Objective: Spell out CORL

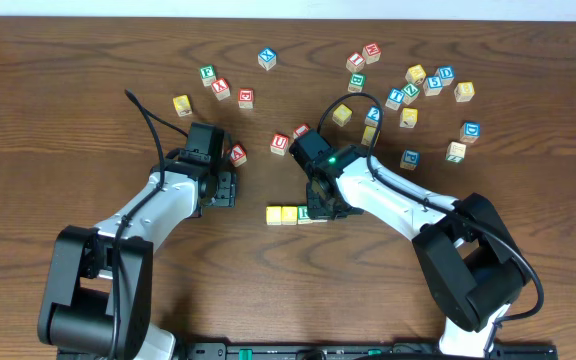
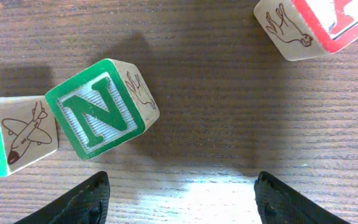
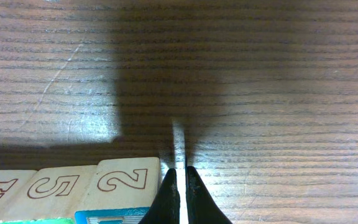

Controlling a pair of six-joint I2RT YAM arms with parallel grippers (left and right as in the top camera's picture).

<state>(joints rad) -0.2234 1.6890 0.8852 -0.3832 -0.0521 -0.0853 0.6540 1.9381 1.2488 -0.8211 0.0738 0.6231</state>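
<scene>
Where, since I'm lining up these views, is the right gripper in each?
Overhead: right gripper at centre, over the right end of the cube row.
Right wrist: the gripper at bottom centre, shut, just right of the row.
Left wrist: not in it.
Shared landmark: the cube row, in overhead and right wrist.

Grained matt wooden table; smooth pale-wood row cubes; matt black right gripper.
</scene>
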